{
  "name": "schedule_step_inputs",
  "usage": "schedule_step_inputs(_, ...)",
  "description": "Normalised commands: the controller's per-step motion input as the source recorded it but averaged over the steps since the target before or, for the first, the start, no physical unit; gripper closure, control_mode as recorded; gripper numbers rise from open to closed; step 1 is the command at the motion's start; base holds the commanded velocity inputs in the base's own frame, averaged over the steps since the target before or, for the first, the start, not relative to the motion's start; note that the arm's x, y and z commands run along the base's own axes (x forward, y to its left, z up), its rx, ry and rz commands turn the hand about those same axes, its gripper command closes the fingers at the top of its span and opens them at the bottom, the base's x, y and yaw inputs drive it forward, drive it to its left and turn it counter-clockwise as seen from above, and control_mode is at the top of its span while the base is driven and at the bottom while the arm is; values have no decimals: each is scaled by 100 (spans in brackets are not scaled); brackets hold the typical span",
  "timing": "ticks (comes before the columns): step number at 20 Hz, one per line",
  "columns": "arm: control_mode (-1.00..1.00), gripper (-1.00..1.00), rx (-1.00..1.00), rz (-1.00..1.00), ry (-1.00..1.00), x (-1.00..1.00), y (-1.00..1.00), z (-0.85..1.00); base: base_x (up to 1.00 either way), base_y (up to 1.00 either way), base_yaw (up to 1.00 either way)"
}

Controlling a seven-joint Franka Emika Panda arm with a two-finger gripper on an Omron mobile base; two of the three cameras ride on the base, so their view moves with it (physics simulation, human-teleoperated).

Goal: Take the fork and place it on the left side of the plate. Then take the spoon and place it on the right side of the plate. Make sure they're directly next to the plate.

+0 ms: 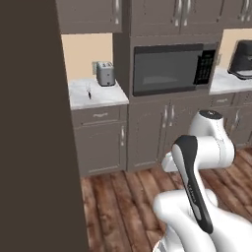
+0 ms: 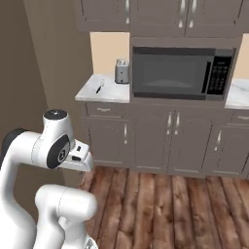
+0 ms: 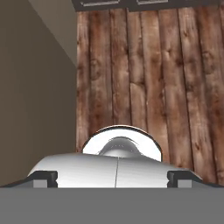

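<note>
Far off: fork [image 1: 89,93] on counter [image 1: 106,97]; hand [image 3: 113,178] open over floor [image 3: 175,78].

We take this for a home kitchen. Grey cabinets [image 1: 101,142] run along the far wall, lower ones with drawers and handles and upper ones [image 2: 160,14] above. A black microwave [image 1: 174,69] is built into the cabinet run. Left of it a pale marble counter [image 1: 93,96] carries a silver toaster [image 1: 105,74] at its back edge, against a cream wall [image 1: 78,54]. A small dark thing [image 2: 98,89] lies near the counter's front edge; it may be cutlery, but we cannot tell. The floor [image 3: 153,78] is dark wood planks. A tall brown panel [image 1: 34,128] stands at the left.
</note>
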Motion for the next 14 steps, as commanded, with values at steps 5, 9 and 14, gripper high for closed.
schedule_step_inputs(5,100,-100,0,0,0,0,0,0,99,15,6)
schedule_step_inputs(9,100,-100,0,0,0,0,0,0,93,14,5)
schedule_step_inputs(14,100,-100,0,0,0,0,0,0,84,15,3)
